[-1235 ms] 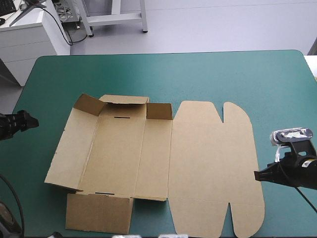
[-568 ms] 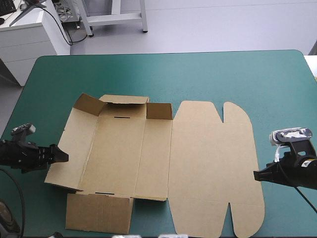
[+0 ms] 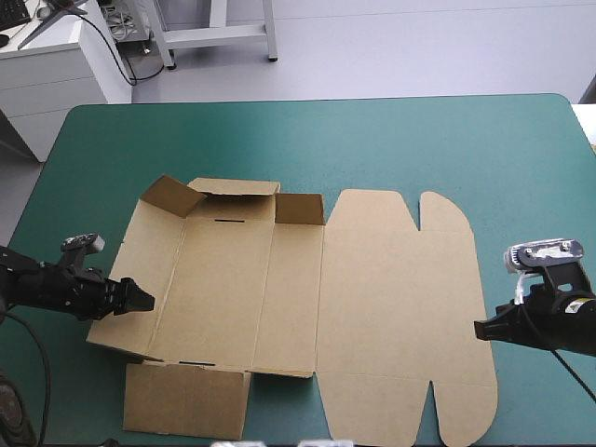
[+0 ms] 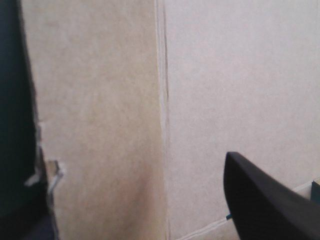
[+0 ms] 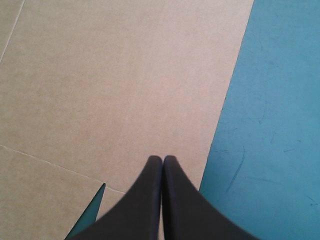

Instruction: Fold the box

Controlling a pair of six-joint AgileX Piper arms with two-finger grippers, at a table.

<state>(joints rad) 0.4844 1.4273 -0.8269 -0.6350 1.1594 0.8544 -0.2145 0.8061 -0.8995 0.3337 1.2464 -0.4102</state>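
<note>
At the box (image 3: 372, 298) left wall, left end effector (image 3: 144, 301) has moved in, jaws apart; right end effector (image 3: 478, 328) pinched together, empty. Wall lift likely next.

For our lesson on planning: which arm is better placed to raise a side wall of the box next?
Probably left. The left claw, open, is over the left side panel of the box, already slightly lifted. The right claw is shut at the box's opposite edge, far from any wall.

We see the brown box (image 3: 223, 289) lying mostly flat. Little flaps (image 3: 172, 196) stand up at 11 o'clock. The lid (image 3: 400, 298) lies at 3 o'clock.
</note>
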